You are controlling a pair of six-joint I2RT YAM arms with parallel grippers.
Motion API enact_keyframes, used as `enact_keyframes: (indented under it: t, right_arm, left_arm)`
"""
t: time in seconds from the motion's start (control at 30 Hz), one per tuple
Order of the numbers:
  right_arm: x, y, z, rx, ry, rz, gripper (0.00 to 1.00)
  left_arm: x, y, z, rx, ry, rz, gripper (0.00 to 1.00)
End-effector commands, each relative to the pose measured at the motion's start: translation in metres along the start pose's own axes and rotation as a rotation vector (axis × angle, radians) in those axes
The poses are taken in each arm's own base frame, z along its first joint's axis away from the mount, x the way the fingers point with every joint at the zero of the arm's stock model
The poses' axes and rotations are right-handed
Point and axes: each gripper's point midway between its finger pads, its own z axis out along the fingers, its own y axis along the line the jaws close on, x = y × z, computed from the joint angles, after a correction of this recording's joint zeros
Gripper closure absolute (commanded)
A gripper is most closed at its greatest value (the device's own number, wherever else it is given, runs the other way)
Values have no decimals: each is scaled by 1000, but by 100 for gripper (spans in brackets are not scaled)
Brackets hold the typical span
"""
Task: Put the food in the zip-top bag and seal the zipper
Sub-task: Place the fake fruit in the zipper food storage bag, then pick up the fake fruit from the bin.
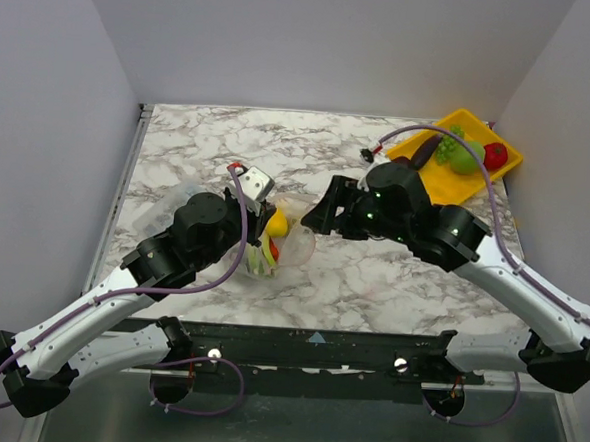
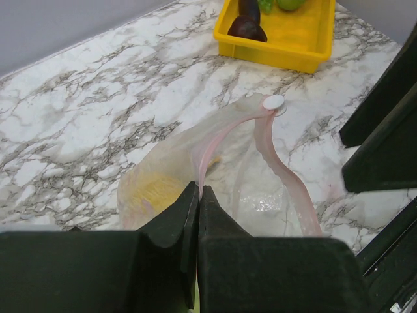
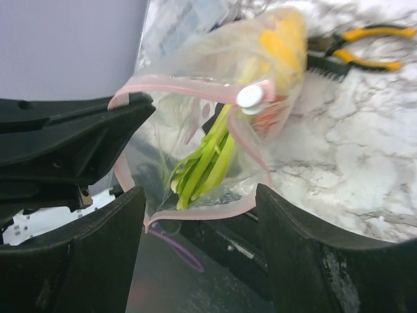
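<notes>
The clear zip-top bag lies on the marble table between my arms. Its pink zipper gapes open, with a white slider on it. Inside are a yellow lemon, a red piece and a green leafy stalk. My left gripper is shut on the zipper strip and holds that edge up. My right gripper is open, just in front of the bag's mouth, with its lower edge between the fingers. A dark eggplant and a red fruit lie in the yellow tray.
The yellow tray at the back right also holds a green fruit and grapes. Yellow-handled pliers lie on the table behind the bag. A small red-and-black part of my right arm is left of the tray. Grey walls enclose the table.
</notes>
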Motion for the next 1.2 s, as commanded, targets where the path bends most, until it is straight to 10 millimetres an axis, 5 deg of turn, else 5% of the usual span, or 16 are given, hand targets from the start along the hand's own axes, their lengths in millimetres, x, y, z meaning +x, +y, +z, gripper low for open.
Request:
enact_keyframes:
  t: [0.0,0.23,0.43,0.77,1.17]
  right_arm:
    - [-27,-31,-38,160,-152,-17,30]
    - [-55,-114,-97,449,-491,59,31]
    - [-49,-164,-110,629,-602,64,31]
    - [-57,-189,-76,808,-604,-19,26]
    - [-142,-295,1,539,-461,285,21]
  left_arm:
    - [-9,-3,1,10,-31,-8,100]
    - [-7,-3,3,9,-25,-7,100]
    - [-7,-3,2,8,-23,-6,100]
    - [-7,-5,3,16,-19,-6,100]
    - [-4,-3,5,6,-2,6,100]
